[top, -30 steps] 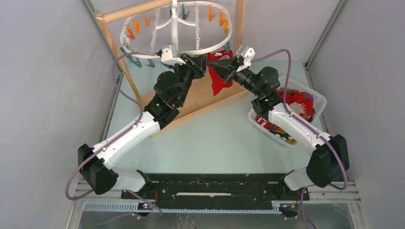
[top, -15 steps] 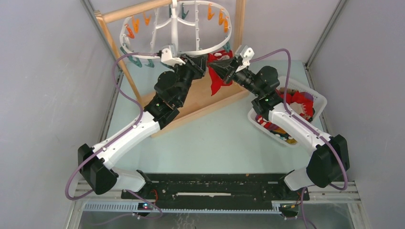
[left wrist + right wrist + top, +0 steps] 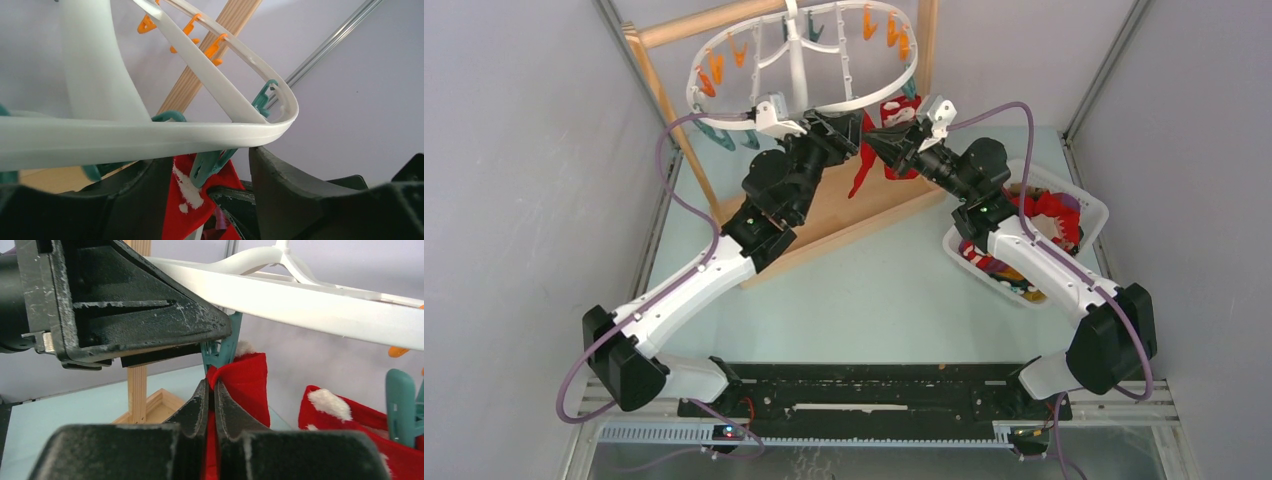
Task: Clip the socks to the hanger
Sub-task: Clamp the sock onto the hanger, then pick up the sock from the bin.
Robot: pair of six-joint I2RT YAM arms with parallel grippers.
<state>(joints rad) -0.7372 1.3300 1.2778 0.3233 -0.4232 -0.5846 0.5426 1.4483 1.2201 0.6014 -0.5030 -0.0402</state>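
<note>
The white oval hanger (image 3: 796, 60) hangs tilted from the wooden stand, with orange and teal clothespins round its rim (image 3: 150, 135). A teal clothespin (image 3: 210, 164) on the near rim grips the top of a red sock (image 3: 861, 178) with white trim. My left gripper (image 3: 207, 172) is open, its fingers (image 3: 280, 185) standing either side of that clothespin without touching it. From the right, my right gripper (image 3: 212, 385) is shut on the same red sock (image 3: 245, 385) just under the clothespin (image 3: 224, 351). A second red sock (image 3: 340, 415) hangs to its right.
A white basket (image 3: 1096, 205) holding more socks (image 3: 1049, 215) stands at the right. The wooden stand's tray base (image 3: 864, 212) lies under both grippers, its post (image 3: 659, 95) at the left. Grey walls close in both sides. Another teal clothespin (image 3: 400, 405) hangs at the far right.
My left gripper's jaws have opened off the teal clothespin. The hanger has turned slightly. The red sock now hangs narrower from the clothespin.
</note>
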